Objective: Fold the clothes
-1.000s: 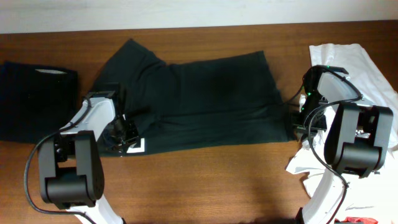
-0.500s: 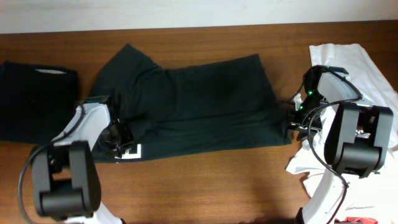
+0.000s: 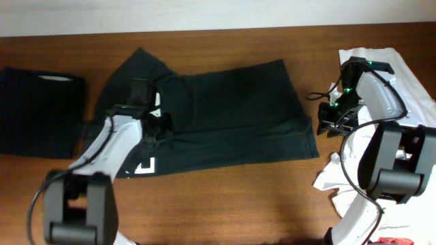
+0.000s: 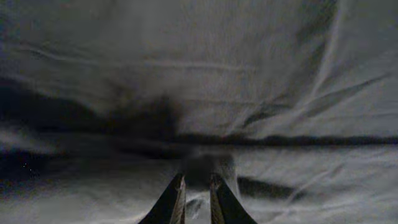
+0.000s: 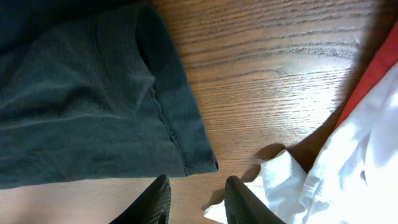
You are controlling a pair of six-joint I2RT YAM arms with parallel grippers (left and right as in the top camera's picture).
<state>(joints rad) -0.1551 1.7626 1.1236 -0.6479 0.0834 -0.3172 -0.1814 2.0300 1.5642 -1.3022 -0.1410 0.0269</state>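
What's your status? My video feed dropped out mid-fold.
Left pincer nearly closed on black T-shirt, grip unclear. Right pincer open, empty, just off the hem corner. White clothing crowds right side.

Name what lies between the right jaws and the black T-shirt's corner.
Only bare wooden table up to the T-shirt, seen in the right wrist view.

Lettering: we make out only one white letter fragment [image 3: 145, 165], lower left on the black T-shirt [image 3: 231, 116].
Left gripper [image 4: 197, 180]: fingers close together over blurred dark cloth; we cannot tell if they pinch it.
Dark garment [image 3: 37, 109]: cut off by the left edge.
White garment [image 3: 422, 88]: runs off the right edge.
Red thing [image 5: 373, 68]: a sliver at the right edge, unidentifiable.
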